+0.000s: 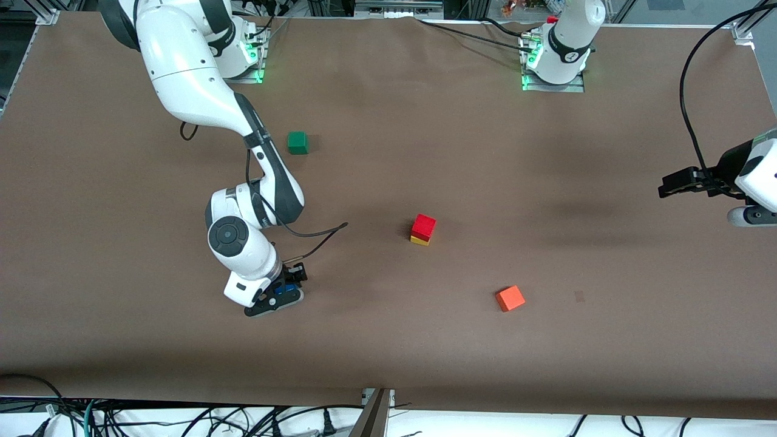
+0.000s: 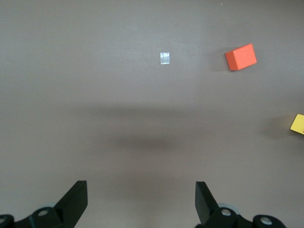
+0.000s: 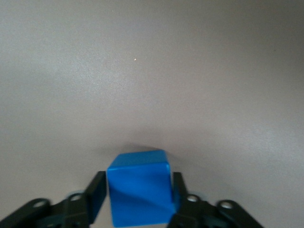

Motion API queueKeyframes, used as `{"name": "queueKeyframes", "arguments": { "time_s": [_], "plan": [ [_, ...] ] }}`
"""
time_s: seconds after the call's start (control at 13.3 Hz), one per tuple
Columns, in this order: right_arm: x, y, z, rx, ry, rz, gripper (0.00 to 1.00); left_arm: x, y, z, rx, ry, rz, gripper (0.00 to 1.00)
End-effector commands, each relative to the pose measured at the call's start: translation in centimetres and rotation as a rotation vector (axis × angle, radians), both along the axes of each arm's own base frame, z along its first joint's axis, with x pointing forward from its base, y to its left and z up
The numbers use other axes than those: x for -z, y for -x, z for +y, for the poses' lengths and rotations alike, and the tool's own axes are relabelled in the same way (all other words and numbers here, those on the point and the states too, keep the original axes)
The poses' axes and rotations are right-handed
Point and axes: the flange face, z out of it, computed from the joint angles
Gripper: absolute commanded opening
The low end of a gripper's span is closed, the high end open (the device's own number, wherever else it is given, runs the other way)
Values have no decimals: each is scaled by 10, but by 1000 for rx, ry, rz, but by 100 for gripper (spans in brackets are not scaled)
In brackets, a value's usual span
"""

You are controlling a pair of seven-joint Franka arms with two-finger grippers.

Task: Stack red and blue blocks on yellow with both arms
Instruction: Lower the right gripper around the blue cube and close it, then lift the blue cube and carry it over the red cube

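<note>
The red block (image 1: 424, 225) sits on the yellow cube (image 1: 419, 240) at mid-table. An edge of the yellow cube also shows in the left wrist view (image 2: 298, 124). My right gripper (image 1: 284, 295) is down at the table toward the right arm's end, shut on the blue block (image 1: 283, 289). In the right wrist view the blue block (image 3: 139, 187) fills the gap of the right gripper (image 3: 137, 184), with a finger against each side. My left gripper (image 1: 666, 186) waits open and empty above the left arm's end of the table, and its fingers stand wide apart in the left wrist view (image 2: 141, 199).
An orange cube (image 1: 510, 298) lies nearer the front camera than the stack and shows in the left wrist view (image 2: 241, 57). A green cube (image 1: 297, 142) lies near the right arm's base. A small pale patch (image 2: 165, 58) marks the brown mat (image 1: 388, 340).
</note>
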Motion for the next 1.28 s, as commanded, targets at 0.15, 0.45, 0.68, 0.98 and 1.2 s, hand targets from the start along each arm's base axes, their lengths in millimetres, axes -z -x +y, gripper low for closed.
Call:
{"name": "queueKeyframes", "arguments": {
  "time_s": [0.15,0.45,0.68,0.98,1.2],
  "plan": [
    [-10,0,1,17,-11,-9,23,-1,0,-1,-2,-20,-6,100],
    [-62,11,66,182,-62,23,23,-8,-1,3,-6,-22,-21,100],
    [-93,38,127,319,-74,61,24,-17,-6,4,-8,-22,-44,100],
    [-118,93,217,478,-112,71,24,-17,-6,6,-10,-24,-44,100],
    [-118,146,280,550,-123,68,25,-17,-6,3,-5,-24,-44,100]
  ]
}}
